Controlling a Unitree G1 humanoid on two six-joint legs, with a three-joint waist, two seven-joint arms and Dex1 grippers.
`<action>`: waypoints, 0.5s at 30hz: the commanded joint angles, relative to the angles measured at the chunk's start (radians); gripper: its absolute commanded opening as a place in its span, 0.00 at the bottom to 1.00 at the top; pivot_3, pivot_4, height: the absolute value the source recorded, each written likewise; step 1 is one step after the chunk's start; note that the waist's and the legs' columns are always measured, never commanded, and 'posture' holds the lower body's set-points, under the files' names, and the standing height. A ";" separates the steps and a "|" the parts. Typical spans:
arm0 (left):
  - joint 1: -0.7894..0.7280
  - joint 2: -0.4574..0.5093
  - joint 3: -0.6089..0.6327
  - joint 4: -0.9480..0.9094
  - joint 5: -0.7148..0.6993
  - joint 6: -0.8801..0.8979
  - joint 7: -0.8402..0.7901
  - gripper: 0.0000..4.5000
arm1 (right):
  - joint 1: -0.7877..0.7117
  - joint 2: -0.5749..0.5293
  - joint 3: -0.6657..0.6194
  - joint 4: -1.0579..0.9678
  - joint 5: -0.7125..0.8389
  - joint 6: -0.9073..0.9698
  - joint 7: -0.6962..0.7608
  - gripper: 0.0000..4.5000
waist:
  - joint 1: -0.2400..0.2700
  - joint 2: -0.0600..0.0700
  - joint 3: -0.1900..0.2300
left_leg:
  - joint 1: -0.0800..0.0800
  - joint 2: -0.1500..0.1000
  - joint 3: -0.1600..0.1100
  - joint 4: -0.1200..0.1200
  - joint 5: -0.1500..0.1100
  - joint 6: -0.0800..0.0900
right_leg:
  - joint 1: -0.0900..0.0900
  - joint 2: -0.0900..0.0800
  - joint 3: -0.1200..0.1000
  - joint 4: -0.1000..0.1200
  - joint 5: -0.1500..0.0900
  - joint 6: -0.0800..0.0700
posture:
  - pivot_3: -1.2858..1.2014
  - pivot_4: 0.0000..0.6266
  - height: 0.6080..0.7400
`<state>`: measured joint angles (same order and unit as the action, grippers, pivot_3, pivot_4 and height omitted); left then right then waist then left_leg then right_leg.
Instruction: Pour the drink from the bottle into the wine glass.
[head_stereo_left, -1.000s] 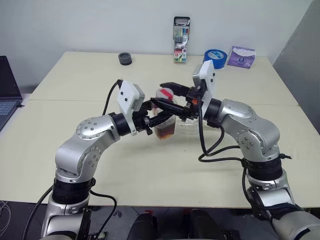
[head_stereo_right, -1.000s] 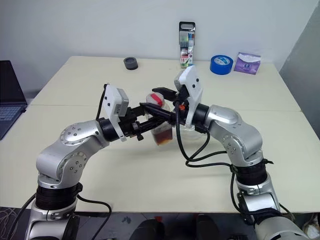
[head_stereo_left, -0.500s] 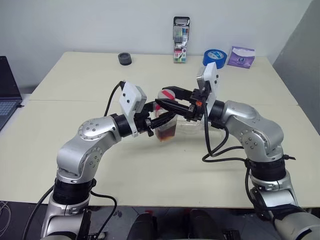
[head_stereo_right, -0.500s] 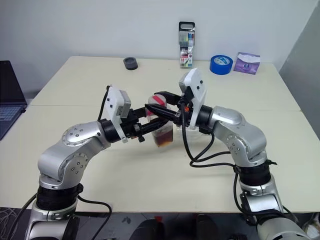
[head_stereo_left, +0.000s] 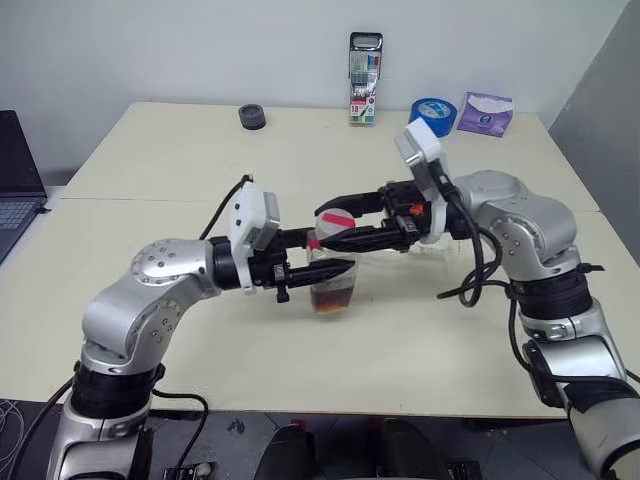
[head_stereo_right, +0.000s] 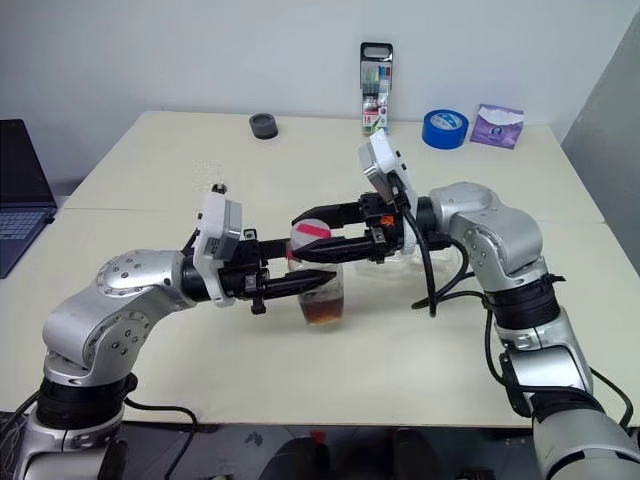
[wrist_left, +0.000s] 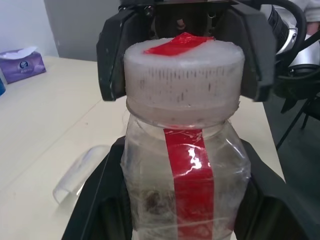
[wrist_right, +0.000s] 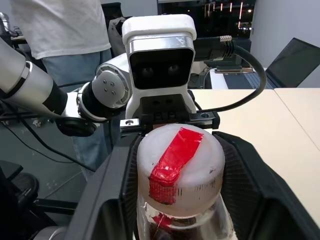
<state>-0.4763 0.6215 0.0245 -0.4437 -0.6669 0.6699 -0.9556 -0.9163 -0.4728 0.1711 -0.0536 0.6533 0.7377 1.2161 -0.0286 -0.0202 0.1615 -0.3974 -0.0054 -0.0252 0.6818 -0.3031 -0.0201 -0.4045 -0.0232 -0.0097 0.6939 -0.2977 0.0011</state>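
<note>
The bottle (head_stereo_left: 331, 278), red-striped, upright, is clamped by the left tool (head_stereo_left: 335, 270); right tool (head_stereo_left: 335, 225) brackets its cap (head_stereo_left: 334, 223).

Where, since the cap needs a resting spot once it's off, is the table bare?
Bare: the table front strip, nearer the robot than the bottle; the left part beside the laptop. Crowded: the back edge, with the black round thing, marker pack, blue tape roll and purple pack.

Silver-jointed arms, white wrist cameras, black cables, black pincer (head_stereo_left: 333, 240) fingers.
</note>
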 joint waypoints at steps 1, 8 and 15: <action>-0.018 -0.007 0.023 -0.007 0.001 -0.050 0.015 0.45 | 0.025 -0.060 -0.099 -0.082 0.053 0.076 -0.060 0.81 | 0.002 0.000 0.000 | 0.000 0.000 0.000 0.000 0.000 0.000 | 0.000 0.000 0.000 0.000 0.000 0.000 | 0.52 0.24 1.00; -0.009 -0.035 0.004 0.047 0.059 -0.103 0.063 0.45 | 0.165 -0.039 -0.236 -0.354 0.152 0.218 -0.369 0.95 | -0.001 0.000 0.000 | -0.001 0.000 0.000 -0.001 0.000 0.000 | 0.000 0.000 0.000 -0.001 0.000 0.000 | 0.52 0.24 1.00; -0.047 -0.088 -0.026 0.079 0.088 -0.124 0.096 0.45 | 0.241 0.094 -0.138 -0.480 0.044 0.155 -0.615 0.95 | 0.000 0.000 0.000 | 0.000 0.000 0.000 0.000 0.000 0.000 | 0.000 0.000 0.000 0.001 0.000 0.000 | 0.52 0.24 1.00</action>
<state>-0.4916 0.5415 -0.0064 -0.3445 -0.5798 0.5748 -0.8662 -0.6726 -0.3837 0.0240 -0.4970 0.7310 0.9350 0.6447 -0.0287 -0.0201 0.1616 -0.3979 -0.0055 -0.0251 0.6817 -0.3031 -0.0202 -0.4050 -0.0232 -0.0094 0.6949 -0.2978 0.0012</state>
